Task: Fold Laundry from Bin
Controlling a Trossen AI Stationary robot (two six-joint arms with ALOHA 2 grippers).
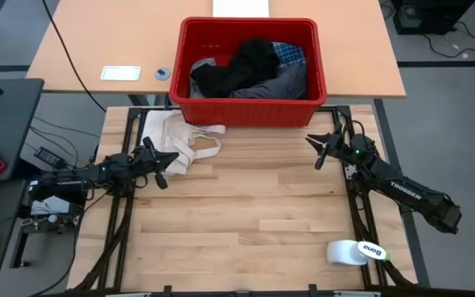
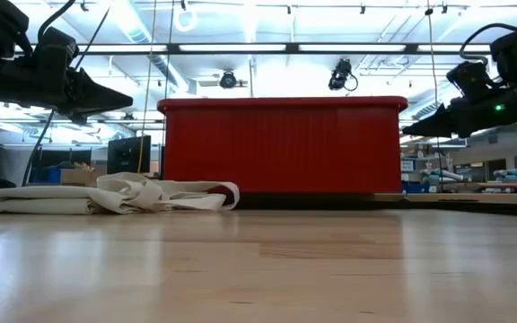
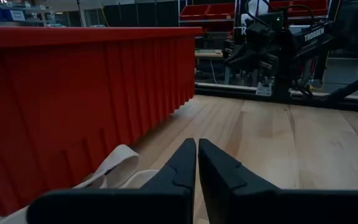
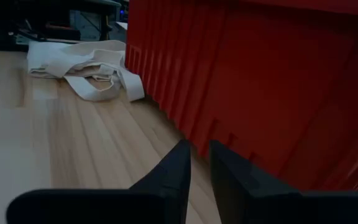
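The red bin [image 1: 195,106] stands at the table's far edge, in the middle. The laundry lies heaped inside it: a black garment [image 1: 244,66] on top, a blue-and-white plaid shirt [image 1: 289,53] and a grey piece [image 1: 285,84]. My left gripper [image 1: 170,161] hovers shut at the left, raised above the table [image 2: 119,97], over the near edge of a cream-white cloth. My right gripper [image 1: 313,148] hovers off the bin's near right corner, its fingers [image 4: 180,163] a narrow gap apart with nothing between them. Both point across the table toward each other.
The cream-white cloth with strap loops [image 1: 180,136] lies flat on the table just near of the bin's left corner. A white bottle [image 1: 353,252] lies at the near right. Bare wood [image 1: 246,206] stretches between the arms. A card [image 1: 120,73] sits on the far desk.
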